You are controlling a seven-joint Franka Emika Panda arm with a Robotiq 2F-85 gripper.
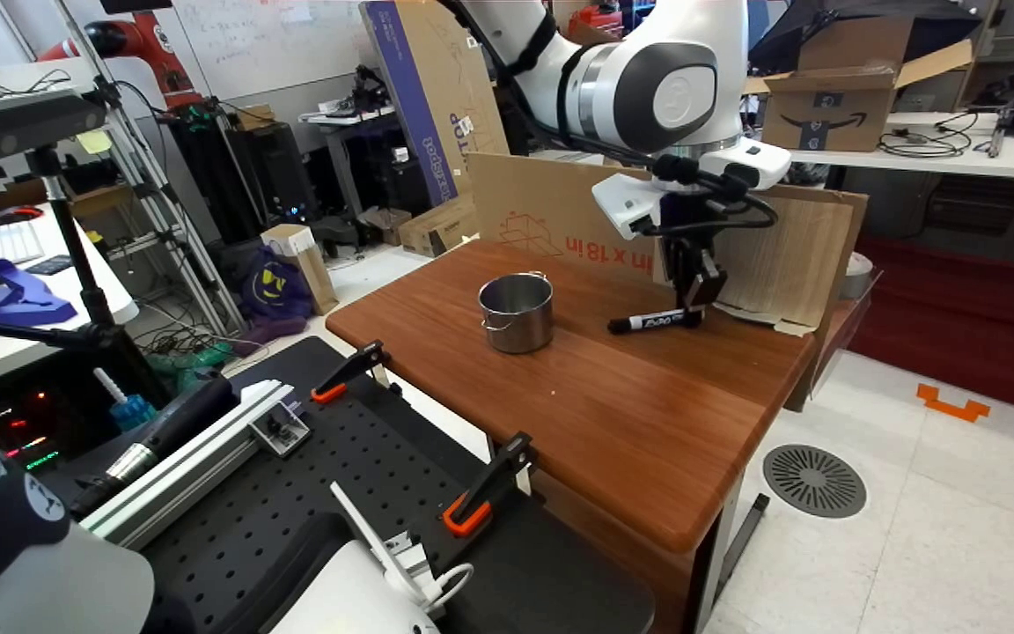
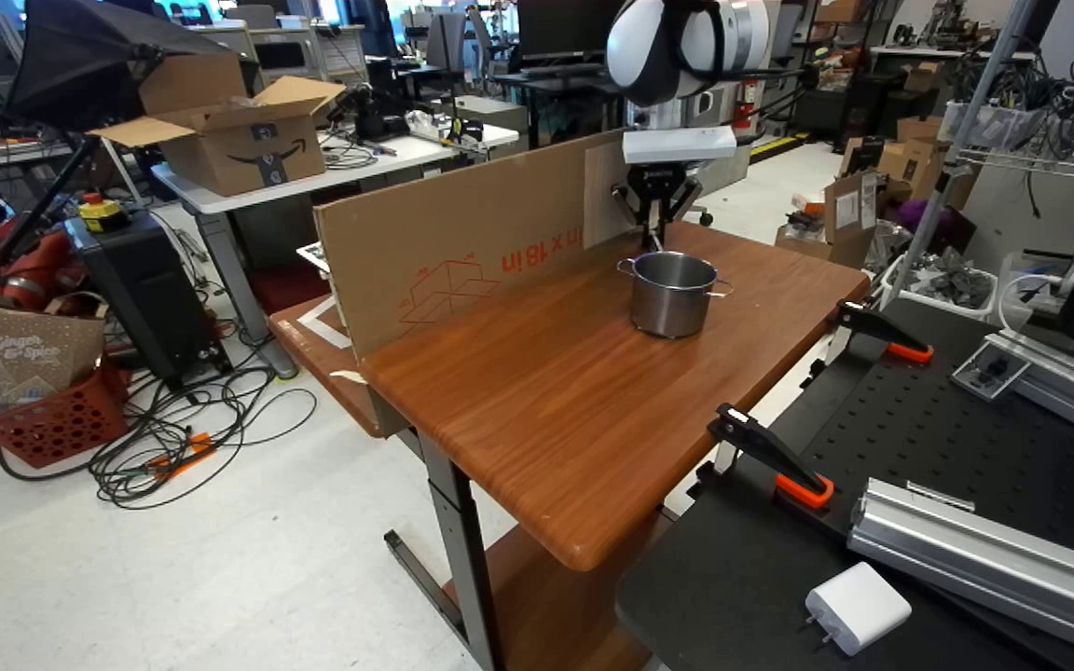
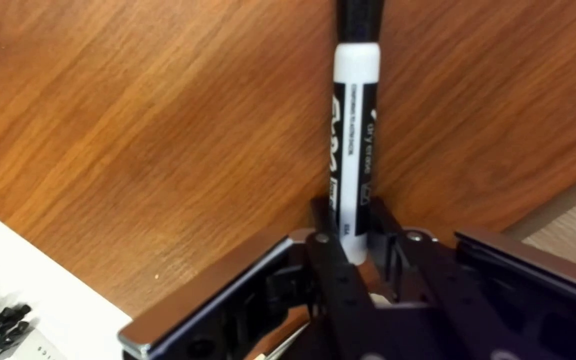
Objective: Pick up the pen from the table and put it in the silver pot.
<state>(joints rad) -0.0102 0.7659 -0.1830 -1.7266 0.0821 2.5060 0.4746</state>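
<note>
In an exterior view, the gripper (image 1: 692, 314) is directed downward, close over the table (image 1: 560, 405), near the cardboard sheet (image 1: 551, 211) that is stood along the edge. The pen (image 1: 655, 320) is seen exactly at the fingertips: its one end is partly hidden by them, and the remaining part, incl. the black cap, is extended approx. horiz. toward the side of the silver pot (image 1: 518, 324). The pot is placed upright, well apart from the pen. Whether the pen is touching the table or slightly lifted cannot be told.

In an exterior view, the gripper (image 2: 655, 239) is seen just behind the rim of the pot (image 2: 672, 309). A small whitish bit is noticed at the tips; it is part of the pen.

In the wrist view, the pen (image 3: 353, 150) is located b/w the two fingers (image 3: 322, 217), w/ both its sides apparently touched, i.e. it is grasped near the white tail end. The labelled body and the cap are projected beyond the tips, away from the gripper, w/ the table seen underneath.
</note>
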